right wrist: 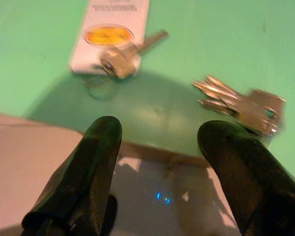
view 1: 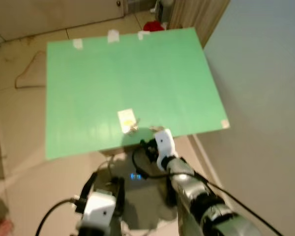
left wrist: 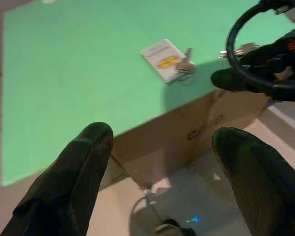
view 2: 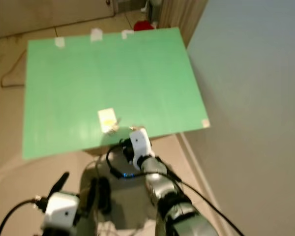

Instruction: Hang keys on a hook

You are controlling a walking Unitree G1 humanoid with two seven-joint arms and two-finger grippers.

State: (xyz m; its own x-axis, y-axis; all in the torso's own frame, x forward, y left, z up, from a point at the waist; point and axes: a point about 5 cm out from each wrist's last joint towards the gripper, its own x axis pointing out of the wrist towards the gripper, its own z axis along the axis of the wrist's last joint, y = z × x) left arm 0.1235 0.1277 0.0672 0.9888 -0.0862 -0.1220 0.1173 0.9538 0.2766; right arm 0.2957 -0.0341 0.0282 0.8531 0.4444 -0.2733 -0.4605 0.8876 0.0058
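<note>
A small white card (right wrist: 113, 34) with a yellow mark lies near the front edge of the green tabletop (view 1: 137, 73). A metal hook (right wrist: 116, 63) sits on the card's near end. A bunch of silver keys (right wrist: 241, 105) lies flat on the green surface beside the card, close to the edge; the keys (view 1: 156, 129) are just ahead of my right wrist. My right gripper (right wrist: 160, 132) hovers open just off the front edge, with the keys ahead of one finger and nothing between its fingers. My left gripper (left wrist: 162, 137) is open and empty, lower and further back from the table.
The green sheet covers a cardboard box (left wrist: 187, 132). A pale wall (view 1: 265, 73) runs close along the right side. A red object (view 1: 155, 25) lies on the floor past the far edge, and a cable (view 1: 29, 73) loops on the floor to the left.
</note>
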